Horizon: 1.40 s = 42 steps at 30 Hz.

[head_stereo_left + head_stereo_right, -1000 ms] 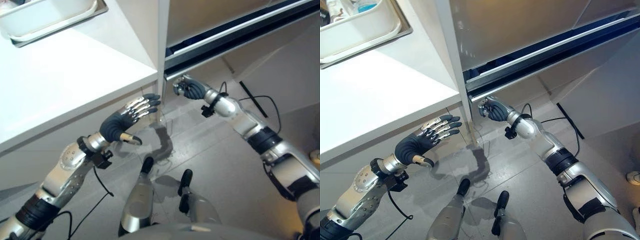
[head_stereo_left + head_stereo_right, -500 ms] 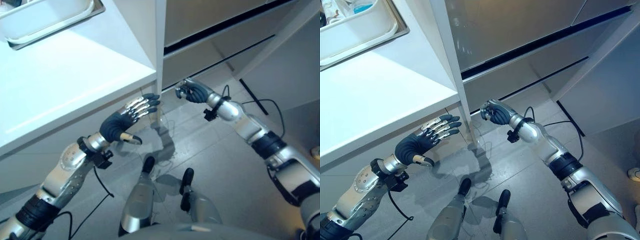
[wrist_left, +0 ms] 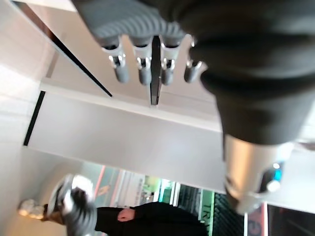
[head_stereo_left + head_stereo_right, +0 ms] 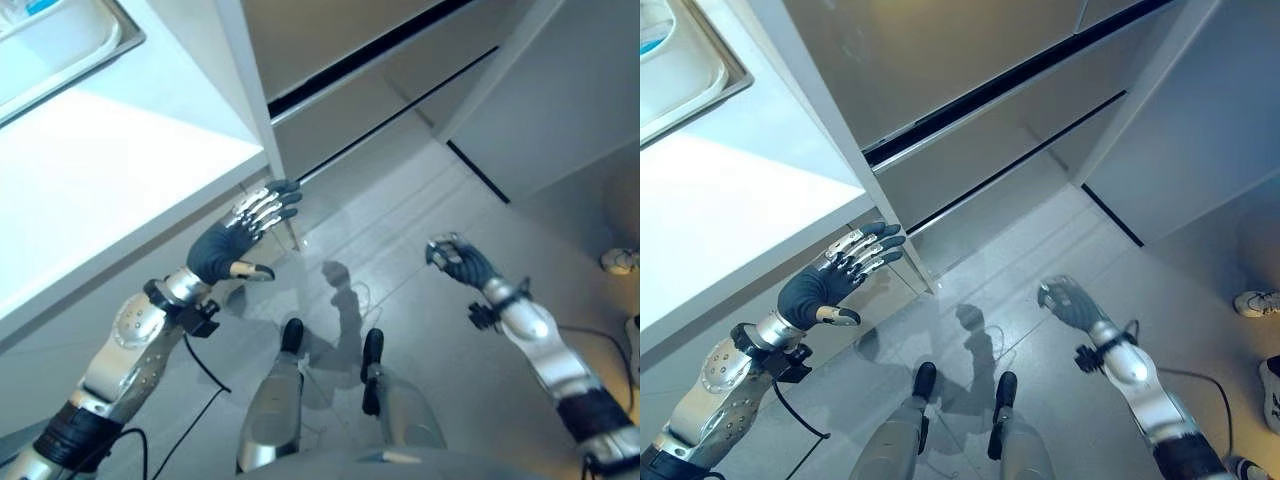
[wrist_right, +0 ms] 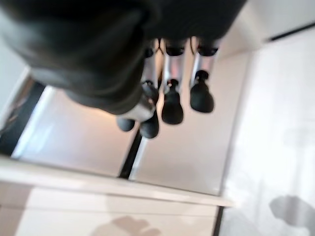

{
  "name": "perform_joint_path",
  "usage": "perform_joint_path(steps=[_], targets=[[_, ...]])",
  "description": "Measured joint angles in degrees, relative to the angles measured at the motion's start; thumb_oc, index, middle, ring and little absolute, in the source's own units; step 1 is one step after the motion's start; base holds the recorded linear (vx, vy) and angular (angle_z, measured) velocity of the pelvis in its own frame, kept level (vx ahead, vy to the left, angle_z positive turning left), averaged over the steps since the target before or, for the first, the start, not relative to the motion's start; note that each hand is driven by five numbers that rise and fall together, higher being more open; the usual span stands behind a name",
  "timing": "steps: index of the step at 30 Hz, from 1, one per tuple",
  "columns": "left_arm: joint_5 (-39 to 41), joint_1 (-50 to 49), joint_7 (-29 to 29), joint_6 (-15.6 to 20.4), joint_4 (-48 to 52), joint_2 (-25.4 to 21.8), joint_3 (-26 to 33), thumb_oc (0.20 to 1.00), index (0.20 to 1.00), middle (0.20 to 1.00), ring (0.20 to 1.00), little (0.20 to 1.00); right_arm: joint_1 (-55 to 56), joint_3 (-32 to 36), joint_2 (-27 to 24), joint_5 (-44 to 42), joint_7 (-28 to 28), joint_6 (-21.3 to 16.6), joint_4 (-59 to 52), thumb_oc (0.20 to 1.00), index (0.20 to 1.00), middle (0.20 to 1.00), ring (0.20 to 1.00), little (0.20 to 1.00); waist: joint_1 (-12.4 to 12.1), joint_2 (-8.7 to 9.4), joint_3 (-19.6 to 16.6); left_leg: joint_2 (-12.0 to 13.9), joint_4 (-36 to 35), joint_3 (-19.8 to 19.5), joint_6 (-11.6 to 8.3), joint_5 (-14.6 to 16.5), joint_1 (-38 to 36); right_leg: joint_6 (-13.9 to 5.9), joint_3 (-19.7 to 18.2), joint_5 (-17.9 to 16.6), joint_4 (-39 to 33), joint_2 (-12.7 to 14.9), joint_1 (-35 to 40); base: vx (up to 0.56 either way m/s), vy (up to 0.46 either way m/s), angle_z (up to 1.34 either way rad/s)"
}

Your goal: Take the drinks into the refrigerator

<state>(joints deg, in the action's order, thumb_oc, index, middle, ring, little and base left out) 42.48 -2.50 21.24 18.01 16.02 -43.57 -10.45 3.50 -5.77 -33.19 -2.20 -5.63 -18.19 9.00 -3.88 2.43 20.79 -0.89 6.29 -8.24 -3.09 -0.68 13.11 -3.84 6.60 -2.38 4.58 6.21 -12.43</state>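
The refrigerator stands ahead, its grey fronts closed, with a dark seam above the lower drawer. My left hand hovers open with straight fingers beside the corner of the white counter, touching nothing. My right hand hangs low over the floor, well away from the drawer; its fingers are curled and hold nothing. I can make out no drink in either hand.
A white tray lies on the counter at the far left edge. A white side panel rises to the right of the refrigerator. A person's shoes stand on the floor at the right.
The lower drawer, ajar a second ago, is closed. My right hand has left its edge and dropped back over the floor. The camera has shifted; the left hand holds its pose.
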Motion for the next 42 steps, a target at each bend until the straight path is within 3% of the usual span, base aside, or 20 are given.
perform_joint_path(steps=[4,6,8,11,12,14,18,23,27,30,31,33,36,42], targets=[[-2.47,-4.06,-0.39,0.77,-3.92,0.85,1.03,1.000,1.000,1.000,1.000,1.000,8.42,3.55,1.30,-4.25,-2.10,-1.51,1.31,0.200,0.200,0.200,0.200,0.200,1.91,-0.49,-1.48,0.23,-1.31,1.21,0.12,0.22,-2.58,-0.09,-1.28,0.06,-0.45,-0.13,1.35,0.04,0.014,-0.14],[-3.66,-6.31,-0.50,1.35,-6.26,0.88,1.03,1.000,1.000,1.000,1.000,1.000,11.55,4.20,1.23,-4.31,-2.56,-1.74,3.69,0.272,0.272,0.272,0.272,0.272,3.32,-0.81,-3.69,0.33,-1.94,1.61,0.15,0.19,-2.99,-0.13,-1.39,0.02,-0.95,-0.19,1.64,0.04,0.012,-0.12],[-5.62,-7.15,-0.73,1.46,-7.38,0.96,1.00,1.000,1.000,1.000,1.000,1.000,13.36,4.99,1.16,-4.31,-2.72,-1.79,6.02,0.479,0.479,0.479,0.479,0.479,3.75,-0.95,-4.65,0.54,-2.77,1.84,0.17,0.19,-4.58,-0.14,-1.73,0.02,-1.51,-0.37,2.90,0.06,0.005,-0.07],[-8.63,-7.97,-1.43,2.73,-12.25,2.50,0.92,1.000,1.000,1.000,1.000,1.000,15.27,5.39,1.09,-4.16,-2.60,-1.94,10.12,0.912,0.912,0.912,0.912,0.912,4.90,-1.51,-7.41,0.87,-4.76,2.19,0.21,0.15,-7.17,-0.14,-1.90,-0.01,-2.86,-0.63,5.01,0.07,0.005,-0.05],[-9.71,-8.17,-1.70,3.10,-13.82,3.08,0.83,1.000,1.000,1.000,1.000,1.000,15.77,5.39,1.07,-4.01,-2.57,-2.20,10.68,1.000,1.000,1.000,1.000,1.000,5.04,-1.58,-7.90,0.99,-5.22,2.46,0.22,0.15,-7.90,-0.14,-2.11,-0.01,-3.15,-0.71,5.51,0.06,0.012,-0.17],[-11.99,-8.81,-2.78,3.53,-17.36,4.71,0.73,1.000,1.000,1.000,1.000,1.000,16.12,5.31,1.36,-3.93,-2.45,-2.32,12.81,1.000,1.000,1.000,1.000,1.000,4.89,-1.85,-9.27,1.28,-6.38,3.24,0.21,0.14,-9.69,-0.15,-2.77,-0.06,-4.10,-0.97,6.87,0.05,0.008,-0.18],[-18.90,-9.73,-6.34,4.74,-34.98,10.27,0.05,1.000,1.000,1.000,1.000,1.000,14.17,3.86,2.95,-1.43,-0.76,-2.65,25.83,1.000,1.000,1.000,1.000,1.000,6.04,-2.00,-12.67,1.69,-8.70,4.29,0.23,0.12,-13.08,-0.14,-3.24,-0.64,-7.11,-1.34,9.99,0.06,0.001,-0.09],[-26.21,-9.61,-9.34,5.04,-49.41,15.26,-0.48,1.000,1.000,1.000,1.000,1.000,13.69,1.52,4.12,1.08,0.41,-2.20,34.76,1.000,1.000,1.000,1.000,1.000,6.18,-1.98,-13.61,2.08,-10.08,5.19,0.27,0.10,-15.60,-0.18,-4.14,-1.51,-9.44,-1.54,12.50,0.05,-0.009,-0.11],[-30.64,-8.26,-11.17,4.19,-60.87,20.05,-0.73,1.000,1.000,1.000,1.000,1.000,11.73,1.42,8.12,0.84,0.86,-1.11,44.71,1.000,1.000,1.000,1.000,1.000,6.29,-1.82,-15.03,2.43,-11.05,5.52,0.25,0.09,-16.71,-0.17,-4.31,-1.47,-9.80,-1.82,13.23,0.03,-0.013,-0.05],[-33.80,-5.20,-12.51,2.61,-75.46,24.17,0.25,1.000,1.000,1.000,1.000,1.000,7.61,1.68,12.02,-1.01,0.73,0.74,56.61,1.000,1.000,1.000,1.000,1.000,6.24,-1.95,-15.90,2.57,-11.33,6.19,0.24,0.13,-17.65,-0.10,-4.52,-1.44,-9.86,-1.92,13.72,0.04,-0.008,-0.09],[-35.09,-2.77,-13.43,1.13,-84.07,26.46,3.10,1.000,1.000,1.000,1.000,1.000,5.15,2.77,13.88,-1.98,0.95,1.66,63.02,1.000,1.000,1.000,1.000,1.000,6.29,-1.98,-16.63,2.65,-11.33,6.64,0.20,0.18,-17.96,-0.07,-4.83,-1.44,-9.92,-2.00,14.01,0.05,-0.006,-0.09],[-36.61,-2.15,-14.54,-1.86,-89.50,27.88,4.54,1.000,1.000,1.000,1.000,1.000,4.05,2.70,15.01,-2.00,1.19,3.79,66.18,1.000,1.000,1.000,1.000,1.000,6.25,-2.12,-17.09,2.70,-11.37,6.72,0.46,0.55,-18.47,0.04,-5.05,-1.33,-10.04,-2.05,14.25,0.05,-0.005,-0.08],[-38.42,-2.49,-15.36,-5.93,-94.39,28.84,7.06,1.000,1.000,1.000,1.000,1.000,3.47,2.29,15.26,-1.92,1.84,5.82,66.22,1.000,1.000,1.000,1.000,1.000,6.15,-2.26,-18.01,2.82,-11.38,7.35,0.50,0.78,-18.51,0.13,-5.58,-1.35,-10.09,-2.19,14.05,0.04,-0.006,-0.08],[-38.30,-3.57,-14.88,-7.69,-93.81,29.46,6.91,1.000,1.000,1.000,1.000,1.000,2.25,0.25,15.46,-1.74,2.26,6.80,65.52,1.000,1.000,1.000,1.000,1.000,6.00,-2.14,-20.50,2.78,-11.51,7.71,0.42,0.86,-18.48,0.33,-5.84,-1.28,-10.09,-2.26,14.10,0.01,-0.001,-0.01]])
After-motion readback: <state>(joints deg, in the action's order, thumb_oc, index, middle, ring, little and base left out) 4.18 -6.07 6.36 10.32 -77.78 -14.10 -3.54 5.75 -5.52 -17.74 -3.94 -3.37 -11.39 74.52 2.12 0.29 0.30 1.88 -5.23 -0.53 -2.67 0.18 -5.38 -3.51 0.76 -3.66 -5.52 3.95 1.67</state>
